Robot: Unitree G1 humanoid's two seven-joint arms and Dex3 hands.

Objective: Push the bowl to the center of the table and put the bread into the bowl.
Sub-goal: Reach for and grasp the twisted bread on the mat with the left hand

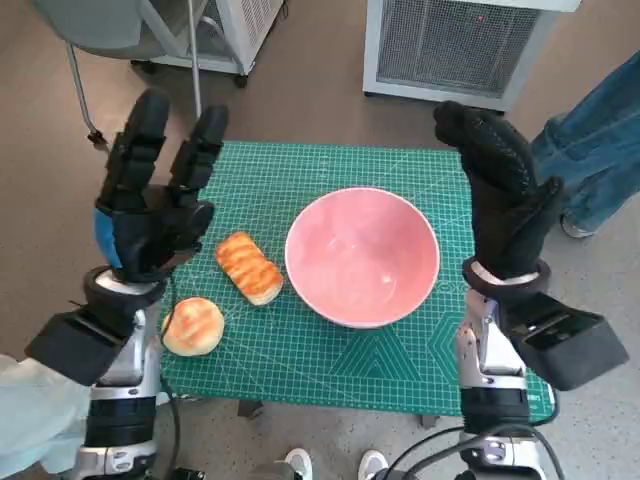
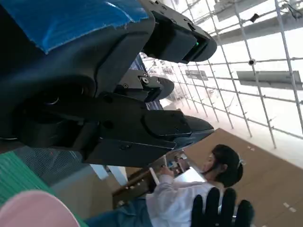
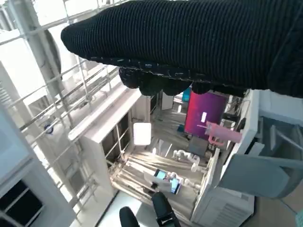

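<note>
Both forearms rose from the near edge; left hand (image 1: 150, 215) was raised with fingers spread, holding nothing, right hand (image 1: 505, 195) upright, flat, empty, at 3 o'clock of the bowl (image 1: 362, 256). Bowl sat roughly mid-bench on the green mat (image 1: 300, 360). Striped bread (image 1: 248, 267) lay at its 9 o'clock, just beside the rim; a round bun (image 1: 193, 325) sat at 8 o'clock. Bread probably soft, light, squashable: grip across its middle gently. Bowl looked rigid, smooth, likely slides easily.
</note>
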